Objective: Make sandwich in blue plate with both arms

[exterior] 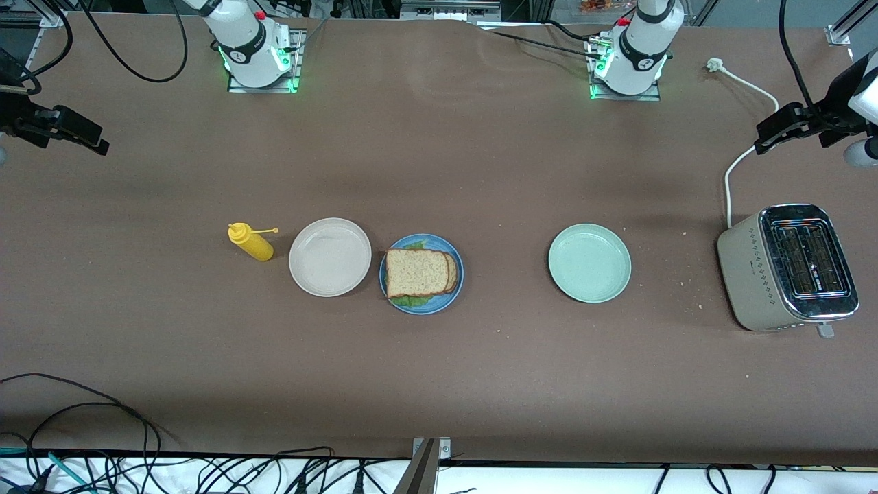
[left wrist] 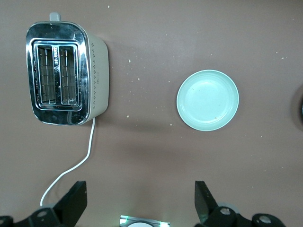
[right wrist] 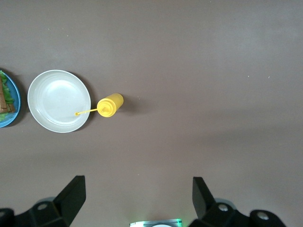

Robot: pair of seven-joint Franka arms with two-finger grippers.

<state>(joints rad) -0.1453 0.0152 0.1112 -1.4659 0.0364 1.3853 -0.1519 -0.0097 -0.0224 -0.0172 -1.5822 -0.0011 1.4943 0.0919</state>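
Front view: on the brown table (exterior: pixel 439 151), the sandwich (exterior: pixel 420 273) lies on the blue plate (exterior: pixel 453 266) near the middle, an off-white plate (exterior: pixel 330 256) beside it toward the right arm's end, then a yellow squeeze bottle (exterior: pixel 252 242). A pale green plate (exterior: pixel 589 263) and a toaster (exterior: pixel 789 266) sit toward the left arm's end.

Left wrist view: the left gripper (left wrist: pixel 141 202) hangs with fingers spread wide, holding nothing, high over the table near the toaster and green plate.

Right wrist view: the right gripper (right wrist: pixel 139 197) hangs likewise wide apart and empty, over bare table near the bottle.
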